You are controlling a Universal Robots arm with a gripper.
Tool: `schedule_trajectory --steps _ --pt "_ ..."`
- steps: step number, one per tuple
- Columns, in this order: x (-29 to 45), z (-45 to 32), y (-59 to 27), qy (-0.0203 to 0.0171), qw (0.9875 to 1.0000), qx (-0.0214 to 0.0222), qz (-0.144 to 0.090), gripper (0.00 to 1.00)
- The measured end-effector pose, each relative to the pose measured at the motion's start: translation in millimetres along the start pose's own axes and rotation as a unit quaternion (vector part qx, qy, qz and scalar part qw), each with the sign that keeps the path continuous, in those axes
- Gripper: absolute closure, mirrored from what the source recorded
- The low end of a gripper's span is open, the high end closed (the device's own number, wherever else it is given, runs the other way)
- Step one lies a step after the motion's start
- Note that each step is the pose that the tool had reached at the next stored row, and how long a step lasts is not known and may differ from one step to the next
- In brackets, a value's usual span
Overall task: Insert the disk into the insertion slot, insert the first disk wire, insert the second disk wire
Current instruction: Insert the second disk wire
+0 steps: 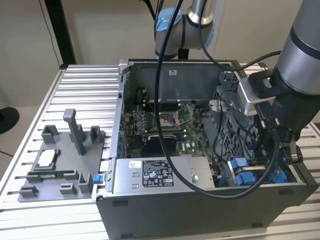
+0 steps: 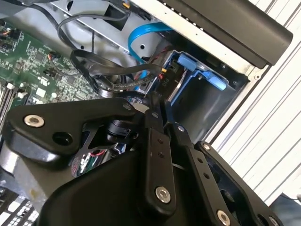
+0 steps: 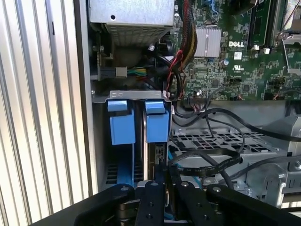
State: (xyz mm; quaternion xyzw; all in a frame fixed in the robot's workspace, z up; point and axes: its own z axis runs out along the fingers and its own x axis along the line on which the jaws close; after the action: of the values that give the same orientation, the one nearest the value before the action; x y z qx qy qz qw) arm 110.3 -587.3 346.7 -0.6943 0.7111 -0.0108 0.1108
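Note:
The disk (image 3: 157, 151) sits on edge inside the insertion slot (image 3: 129, 96), its blue carrier tab (image 3: 156, 120) beside a second blue tab (image 3: 121, 123). In the second wrist view the blue carrier (image 2: 201, 70) lies in the grey bay (image 2: 202, 103). My gripper (image 3: 163, 173) hangs right over the disk's connector end, jaws drawn together on a black disk wire plug (image 2: 167, 81) with red and yellow leads. The gripper's tips (image 2: 157, 101) touch that plug. In the exterior view the arm's wrist (image 1: 272, 107) reaches down over the blue rails (image 1: 247, 174) at the case's near corner on the exterior view's right.
The grey power-supply box (image 1: 155, 175) lies along the case front, with the motherboard (image 1: 160, 130) behind it. Black cables (image 3: 211, 160) loop close beside the gripper, and a blue flat cable (image 2: 141, 35) curves above the bay. A grey fixture plate (image 1: 60, 160) sits on the exterior view's left.

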Motion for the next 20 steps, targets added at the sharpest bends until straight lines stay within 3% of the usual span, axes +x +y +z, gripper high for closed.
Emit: schedule_trajectory --steps 20 --pt "0.9 6.1 1.3 -0.0004 1.0 0.0018 -0.002 1.0"
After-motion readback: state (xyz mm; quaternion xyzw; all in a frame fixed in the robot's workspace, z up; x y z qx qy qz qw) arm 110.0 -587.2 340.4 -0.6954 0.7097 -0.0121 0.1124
